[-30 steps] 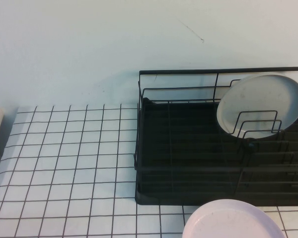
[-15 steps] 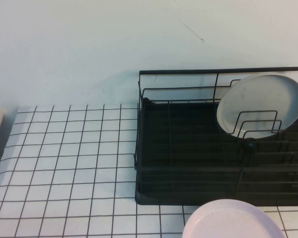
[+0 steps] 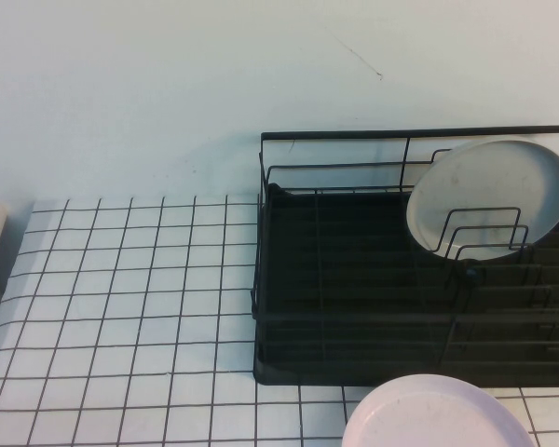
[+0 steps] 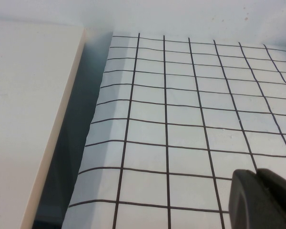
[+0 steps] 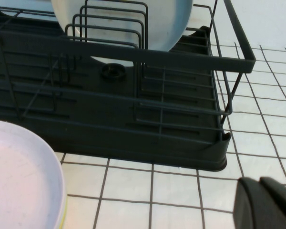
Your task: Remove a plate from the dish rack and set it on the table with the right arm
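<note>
Right hand (image 5: 269,202) closed, empty, low over the desk (image 3: 121,307) just outside the dish rack (image 3: 354,279). Plate (image 3: 489,196) upright in the rack's far right dividers. Pinkish plate (image 3: 438,414) on the desk, touching the rack's near edge. Left hand (image 4: 264,200) away from rack, fingers together.

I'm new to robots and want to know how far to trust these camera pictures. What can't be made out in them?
- High view: neither arm shows.
- Left gripper: cut off by the left wrist picture's corner.
- Right gripper: shut, mostly cut off in the right wrist view.
- Plate: lower part behind the dish rack dividers.
- Pinkish-white plate: cut by the bottom edge.
</note>
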Action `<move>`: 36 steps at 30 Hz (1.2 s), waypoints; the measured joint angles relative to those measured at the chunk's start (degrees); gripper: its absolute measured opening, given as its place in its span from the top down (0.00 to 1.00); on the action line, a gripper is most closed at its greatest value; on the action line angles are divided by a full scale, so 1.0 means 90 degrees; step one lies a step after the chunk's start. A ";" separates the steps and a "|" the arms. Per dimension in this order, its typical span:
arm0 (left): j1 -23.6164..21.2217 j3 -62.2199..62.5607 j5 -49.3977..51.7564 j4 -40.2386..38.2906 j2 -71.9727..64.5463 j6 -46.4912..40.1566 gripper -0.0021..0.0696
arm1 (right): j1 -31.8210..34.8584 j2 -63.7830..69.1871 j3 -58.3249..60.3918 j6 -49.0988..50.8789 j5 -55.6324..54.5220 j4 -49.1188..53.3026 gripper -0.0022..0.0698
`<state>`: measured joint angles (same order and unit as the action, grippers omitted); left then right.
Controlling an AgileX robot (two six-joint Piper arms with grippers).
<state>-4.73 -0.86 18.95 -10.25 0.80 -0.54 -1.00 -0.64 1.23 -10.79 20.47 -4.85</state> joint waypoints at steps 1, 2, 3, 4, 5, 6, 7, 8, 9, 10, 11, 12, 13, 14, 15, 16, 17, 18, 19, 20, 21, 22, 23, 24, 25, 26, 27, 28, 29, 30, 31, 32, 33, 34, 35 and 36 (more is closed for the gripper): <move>0.0000 0.0000 0.0000 0.0000 0.0000 0.0000 0.98 | 0.0000 0.0000 0.0000 0.0000 0.0000 0.0000 0.97; 0.0000 0.0000 0.0000 -0.0013 0.0000 0.0000 0.98 | 0.0000 0.0000 0.0000 0.0000 0.0000 0.0000 0.97; 0.0000 0.0000 0.0000 -0.0043 0.0000 0.0000 0.98 | 0.0000 0.0000 0.0000 0.0000 0.0000 0.0000 0.97; 0.0000 0.0000 0.0000 -0.0062 0.0000 0.0000 0.98 | 0.0000 0.0000 0.0000 0.0000 0.0000 0.0000 0.97; 0.0000 0.0000 0.0000 -0.0086 0.0000 0.0000 0.98 | 0.0000 0.0000 0.0000 0.0000 0.0000 0.0000 0.97; 0.0000 0.0000 0.0000 -0.0089 0.0000 0.0000 0.98 | 0.0000 0.0000 0.0000 0.0000 0.0000 0.0000 0.97; 0.0000 0.0000 0.0000 -0.0098 0.0000 0.0000 0.98 | 0.0000 0.0000 0.0000 0.0000 0.0000 0.0000 0.97; 0.0000 0.0000 0.0000 -0.0105 0.0000 0.0000 0.98 | 0.0000 0.0000 0.0000 -0.0012 0.0000 0.0000 0.97; 0.0000 0.0000 0.0000 -0.0115 0.0000 0.0000 0.98 | 0.0000 0.0000 0.0000 -0.0012 0.0000 0.0000 0.97; 0.0000 0.0000 0.0000 -0.0115 0.0000 0.0000 0.98 | 0.0000 0.0000 0.0000 -0.0012 0.0000 0.0000 0.97; 0.0000 0.0000 0.0000 -0.0121 0.0000 0.0000 0.98 | 0.0000 0.0000 0.0000 -0.0012 0.0000 0.0000 0.97; 0.0000 0.0000 0.0000 -0.0138 0.0000 0.0000 0.98 | 0.0000 0.0000 0.0000 -0.0012 0.0000 0.0000 0.97; 0.0000 0.0000 0.0000 -0.0138 0.0000 0.0000 0.98 | 0.0000 0.0000 0.0000 -0.0012 0.0000 0.0000 0.97; 0.0000 0.0000 0.0000 -0.0147 0.0000 0.0000 0.98 | 0.0000 0.0000 0.0000 -0.0012 0.0000 0.0000 0.97; 0.0000 0.0000 0.0000 -0.0154 0.0000 0.0000 0.98 | 0.0000 0.0000 0.0000 -0.0012 0.0000 0.0000 0.97; 0.0000 0.0000 0.0000 -0.0164 0.0000 0.0000 0.98 | 0.0000 0.0000 0.0000 -0.0012 0.0000 0.0000 0.97; 0.0000 0.0000 0.0000 -0.0164 0.0000 0.0000 0.98 | 0.0000 0.0000 0.0000 -0.0021 0.0000 0.0000 0.97; 0.0000 0.0000 0.0000 -0.0164 0.0000 0.0000 0.98 | 0.0000 0.0000 0.0000 -0.0021 0.0000 0.0000 0.97; 0.0000 0.0000 0.0000 -0.0170 0.0000 0.0000 0.98 | 0.0000 0.0000 0.0000 -0.0021 0.0000 0.0000 0.97; 0.0000 0.0000 0.0000 -0.0170 0.0000 0.0000 0.98 | 0.0000 0.0000 0.0000 -0.0021 0.0000 0.0000 0.97; 0.0000 0.0000 0.0000 -0.0179 0.0000 0.0000 0.98 | 0.0000 0.0000 0.0000 -0.0021 0.0000 0.0000 0.97; 0.0000 0.0000 0.0000 -0.0179 0.0000 0.0000 0.98 | 0.0000 0.0000 0.0000 -0.0021 0.0000 0.0000 0.97; 0.0000 0.0000 0.0000 -0.0179 0.0000 0.0000 0.98 | 0.0000 0.0000 0.0000 -0.0021 0.0000 0.0000 0.97; 0.0000 0.0000 0.0000 -0.0179 0.0000 0.0000 0.98 | 0.0000 0.0000 0.0000 -0.0021 0.0000 0.0000 0.97; 0.0000 0.0000 0.0000 -0.0179 0.0000 0.0000 0.98 | 0.0000 0.0000 0.0000 -0.0021 0.0000 0.0000 0.97; 0.0000 0.0000 0.0000 -0.0179 0.0000 0.0000 0.98 | 0.0000 0.0000 0.0000 -0.0021 0.0000 0.0000 0.97; 0.0000 0.0000 0.0000 -0.0179 0.0000 0.0000 0.98 | 0.0000 0.0000 0.0000 -0.0021 0.0000 0.0000 0.97; 0.0000 0.0000 0.0000 -0.0179 0.0000 0.0000 0.98 | 0.0000 0.0000 0.0000 -0.0021 0.0000 0.0000 0.97; 0.0000 0.0000 0.0000 -0.0179 0.0000 0.0000 0.98 | 0.0000 0.0000 0.0000 -0.0021 0.0000 0.0000 0.97; 0.0000 0.0000 0.0000 -0.0179 0.0000 0.0000 0.98 | 0.0000 0.0000 0.0000 -0.0021 0.0000 0.0000 0.97; 0.0000 0.0000 0.0000 -0.0179 0.0000 0.0000 0.98 | 0.0000 0.0000 0.0000 -0.0021 0.0000 0.0000 0.97; 0.0000 0.0000 0.0000 -0.0179 0.0000 0.0000 0.98 | 0.0000 0.0000 0.0000 -0.0021 0.0000 0.0000 0.97; 0.0000 0.0000 0.0000 -0.0179 0.0000 0.0000 0.98 | 0.0000 0.0000 0.0000 -0.0021 0.0000 0.0000 0.97; 0.0000 0.0000 0.0000 -0.0179 0.0000 0.0000 0.98 | 0.0000 0.0000 0.0000 -0.0021 0.0000 0.0000 0.97; 0.0000 0.0000 0.0000 -0.0179 0.0000 0.0000 0.98 | 0.0000 0.0000 0.0000 -0.0021 0.0000 0.0000 0.97; 0.0000 0.0000 0.0000 -0.0179 0.0000 0.0000 0.98 | 0.0000 0.0000 0.0000 -0.0021 0.0000 0.0000 0.97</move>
<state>-4.73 -0.86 18.95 -11.86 0.80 -0.54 -1.00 -0.64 1.23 -10.98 20.47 -4.85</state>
